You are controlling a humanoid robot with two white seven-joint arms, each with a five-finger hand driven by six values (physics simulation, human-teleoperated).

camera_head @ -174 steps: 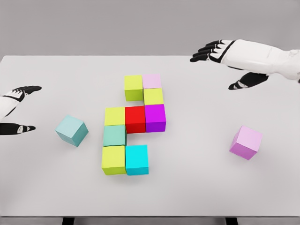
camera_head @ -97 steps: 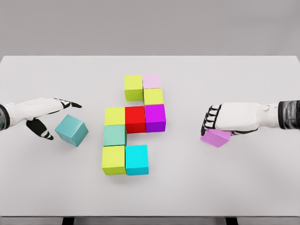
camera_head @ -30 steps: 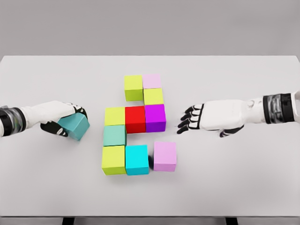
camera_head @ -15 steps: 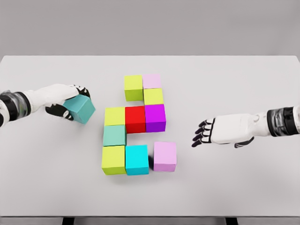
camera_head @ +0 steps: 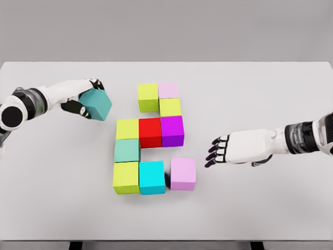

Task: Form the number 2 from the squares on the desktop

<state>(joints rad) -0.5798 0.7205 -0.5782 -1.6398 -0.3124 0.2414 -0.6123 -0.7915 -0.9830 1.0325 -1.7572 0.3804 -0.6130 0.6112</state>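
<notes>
Left hand (camera_head: pixel 83 99) clamped on teal cube (camera_head: pixel 95 104), left of far row of block figure on white surface (camera_head: pixel 260 94). Right hand (camera_head: pixel 229 148) fingers spread, holding nothing, right of pink cube (camera_head: pixel 182 173). Pink cube just beside cyan cube (camera_head: pixel 152 177), narrow gap between.

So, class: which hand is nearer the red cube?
The left hand, up-left of the red cube, holding the teal cube. The right hand is open, farther off to its right.
</notes>
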